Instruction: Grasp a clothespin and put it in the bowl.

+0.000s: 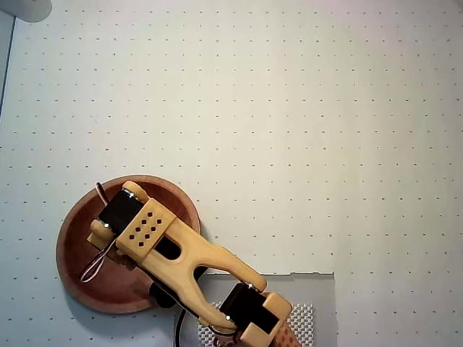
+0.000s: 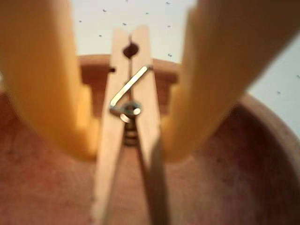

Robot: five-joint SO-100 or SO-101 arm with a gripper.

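In the wrist view the light-tan wooden clothespin (image 2: 140, 89) stands between my two yellow fingers (image 2: 42, 84), its metal spring facing the camera. My gripper (image 2: 131, 145) is shut on it, both fingertips pressing its sides. The reddish-brown wooden bowl (image 2: 262, 164) fills the view below and behind it, and the clothespin's far end reaches past the rim. In the overhead view the gripper (image 1: 108, 242) hangs over the inside of the bowl (image 1: 76, 271) at the lower left. There the arm hides the clothespin.
The bowl sits on a white dotted tabletop (image 1: 289, 130). A grey mat with a mesh patch (image 1: 307, 318) lies under the arm's base at the bottom edge. A pale round object (image 1: 25, 7) shows at the top left corner. Thin cables (image 1: 92, 266) loop over the bowl.
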